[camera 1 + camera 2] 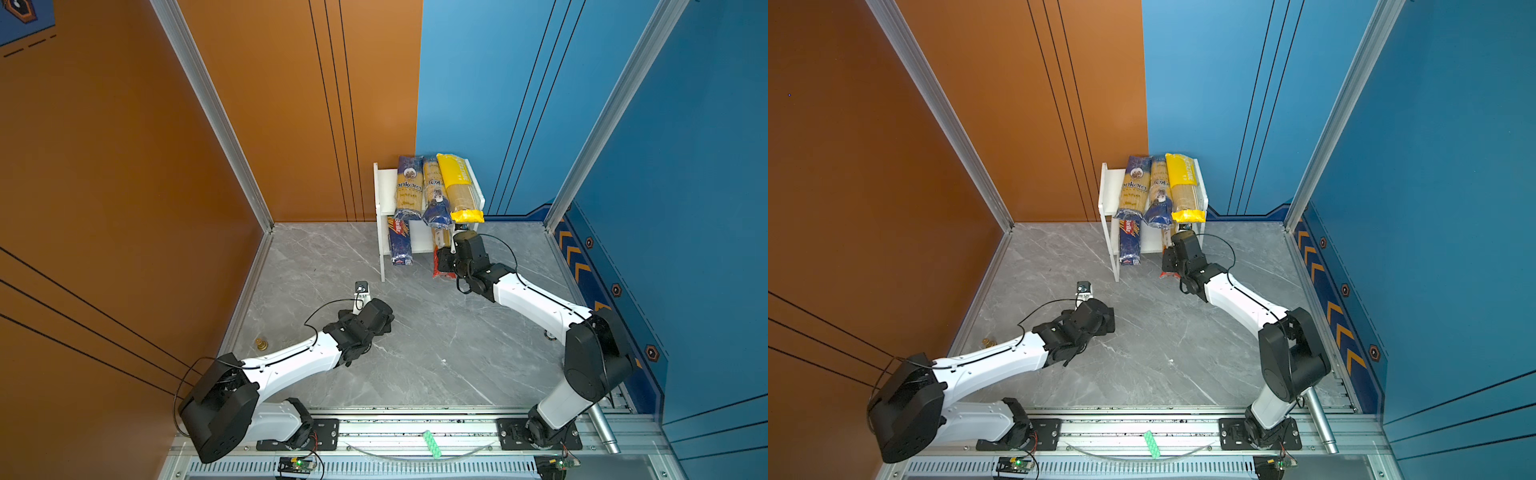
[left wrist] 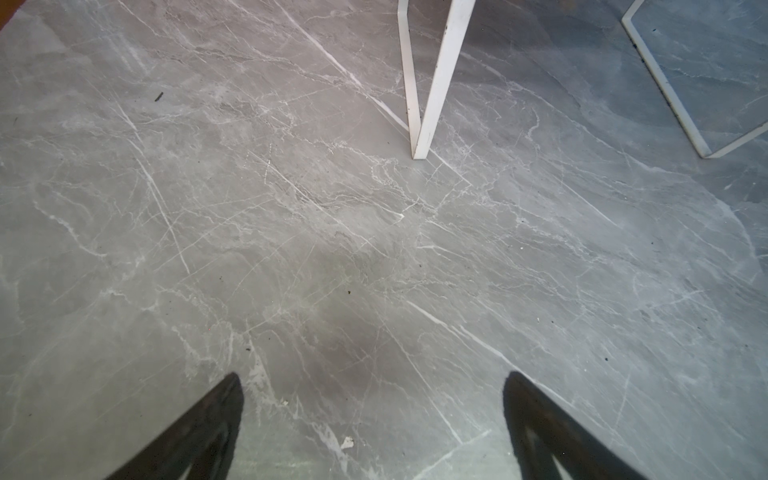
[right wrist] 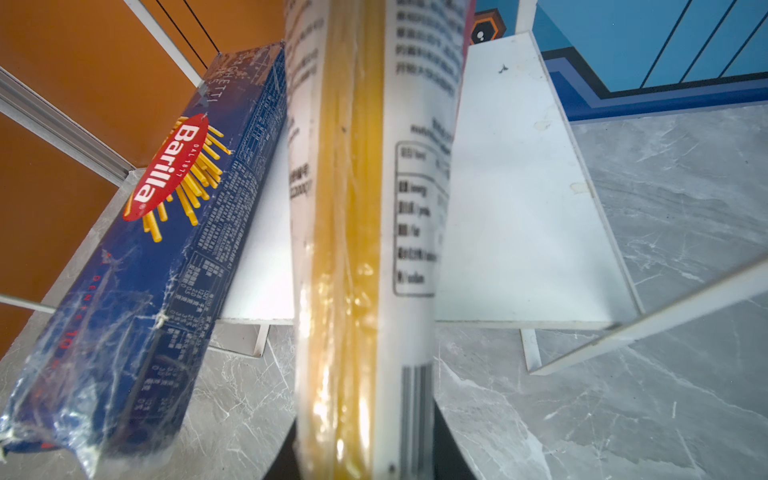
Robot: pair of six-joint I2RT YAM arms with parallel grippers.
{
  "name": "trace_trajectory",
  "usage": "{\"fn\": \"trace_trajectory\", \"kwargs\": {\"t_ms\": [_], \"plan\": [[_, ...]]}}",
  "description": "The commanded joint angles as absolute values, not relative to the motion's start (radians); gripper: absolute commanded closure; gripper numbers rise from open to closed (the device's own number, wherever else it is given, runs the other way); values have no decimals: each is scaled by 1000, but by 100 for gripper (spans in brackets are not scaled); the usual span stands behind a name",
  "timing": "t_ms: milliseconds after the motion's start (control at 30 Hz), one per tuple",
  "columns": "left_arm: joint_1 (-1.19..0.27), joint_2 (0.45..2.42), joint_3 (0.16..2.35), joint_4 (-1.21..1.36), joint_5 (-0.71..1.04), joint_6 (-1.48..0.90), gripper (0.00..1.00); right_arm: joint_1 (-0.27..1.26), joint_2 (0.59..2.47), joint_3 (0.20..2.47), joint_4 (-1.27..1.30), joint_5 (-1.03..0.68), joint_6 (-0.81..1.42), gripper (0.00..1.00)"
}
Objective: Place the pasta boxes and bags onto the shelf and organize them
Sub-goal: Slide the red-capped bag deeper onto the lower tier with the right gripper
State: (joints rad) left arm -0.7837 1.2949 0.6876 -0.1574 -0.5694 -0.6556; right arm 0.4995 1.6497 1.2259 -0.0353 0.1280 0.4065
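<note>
The left hand (image 2: 374, 378) hovers over bare grey marble tabletop (image 1: 415, 353), its fingers spread wide with nothing between them. A thin white leg (image 2: 432, 83) of the shelf stands on the tabletop just beyond it.

Further in, the right hand (image 3: 365, 453) is closed narrowly on the clear pack (image 3: 357, 208) of spaghetti, gripping it near its red near end. That end sticks out in front of the shelf (image 1: 384, 187), above the tabletop. The rest of the pack reaches in over the lower board. I cannot tell whether it rests on the board.

Beside it on the lower board, toward the orange wall, lies the dark blue Barilla pack (image 1: 400, 243), slightly apart from the clear pack. Its near end overhangs the front edge.

On the upper board, 3 packs lie side by side lengthwise, touching. They are the outer ankara pack (image 1: 409, 187) nearest the orange wall, the inner ankara pack (image 1: 434, 191) in the middle, and the bright yellow pack (image 1: 459, 187) against the side panel toward the blue wall. All 3 hang over the front edge, and a strip of board beside the outer one is bare. The shelf stands at the back of the tabletop, close to the wall.
</note>
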Motion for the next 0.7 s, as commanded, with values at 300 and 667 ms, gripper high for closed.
{"fn": "trace_trajectory", "kwargs": {"t_ms": [300,667], "plan": [[-782,1302,675,-170,-594,-663,2,485,1635,1315,139,127,367,100],[-779,1313,680,-165,-590,-660,2,479,1657,1333,137,122,357,99]]}}
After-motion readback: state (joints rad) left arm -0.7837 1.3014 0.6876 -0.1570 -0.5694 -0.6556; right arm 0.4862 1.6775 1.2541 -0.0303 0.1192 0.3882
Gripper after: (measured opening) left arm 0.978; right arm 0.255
